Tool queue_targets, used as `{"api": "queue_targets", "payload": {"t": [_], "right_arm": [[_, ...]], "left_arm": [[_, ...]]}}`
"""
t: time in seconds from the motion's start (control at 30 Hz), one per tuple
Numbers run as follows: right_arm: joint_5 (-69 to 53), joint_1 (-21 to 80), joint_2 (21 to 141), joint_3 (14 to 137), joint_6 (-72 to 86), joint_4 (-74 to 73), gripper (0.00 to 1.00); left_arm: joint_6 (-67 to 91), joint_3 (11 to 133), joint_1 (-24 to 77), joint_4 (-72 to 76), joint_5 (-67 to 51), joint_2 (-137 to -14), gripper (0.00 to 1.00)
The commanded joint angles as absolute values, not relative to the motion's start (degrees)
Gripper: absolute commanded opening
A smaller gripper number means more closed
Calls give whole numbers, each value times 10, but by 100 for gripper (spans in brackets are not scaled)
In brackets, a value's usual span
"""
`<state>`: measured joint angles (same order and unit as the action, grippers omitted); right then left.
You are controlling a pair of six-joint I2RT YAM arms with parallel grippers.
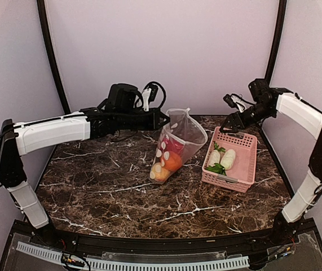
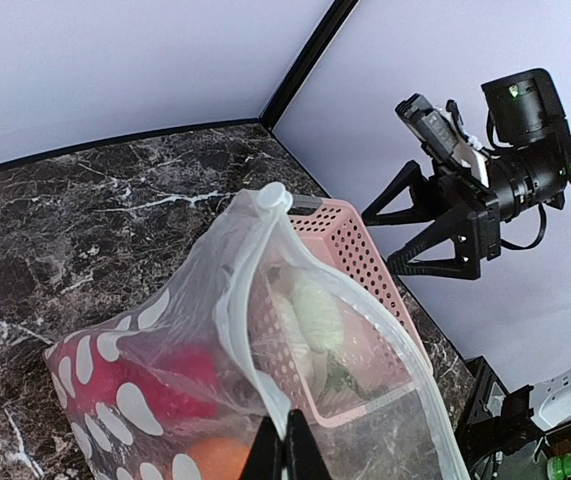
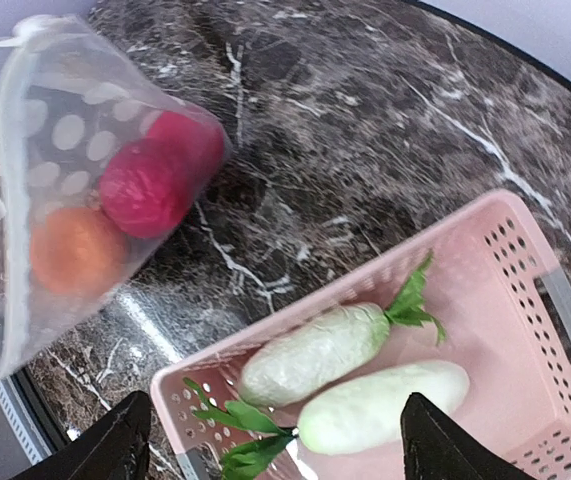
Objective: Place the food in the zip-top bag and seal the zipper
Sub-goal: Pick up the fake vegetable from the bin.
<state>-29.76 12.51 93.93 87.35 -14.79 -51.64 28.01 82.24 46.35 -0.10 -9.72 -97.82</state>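
My right pincer point(image 3: 275, 400) gapes empty. Both radishes point(image 3: 315, 352) lie just beneath it in the basket point(image 3: 525, 300), long axes along its gap, so I'd turn the wrist. Off to its left, my left pincer point(image 2: 285, 445) clamps the bag point(image 3: 35, 150).

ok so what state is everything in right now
zip-top bag, held up by its mouth edge, lower end on the table
zipper, unsealed, mouth gaping
red balls, in the bag
orange piece, in the bag
yellowish piece, in the bag
radishes, lying side by side in the basket
pink basket, upright on the table
left end effector, shut on the bag's mouth edge
right end effector, open, empty, over the basket
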Motion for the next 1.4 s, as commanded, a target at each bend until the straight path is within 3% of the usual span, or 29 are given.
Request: {"api": "queue_targets", "payload": {"t": [0.0, 0.17, 0.43, 1.37], "right_arm": [[-302, 79, 942, 824, -111, -517, 83], [-298, 31, 930, 764, -48, -480, 82], [-271, 29, 980, 765, 46, -466, 76], [-230, 36, 1128, 839, 112, -470, 68]], "left_arm": [[247, 862, 462, -42, -81, -979, 1], [232, 901, 462, -77, -84, -994, 1], [233, 910, 462, -82, -83, -1004, 1], [237, 910, 462, -98, -76, -1005, 1]]}}
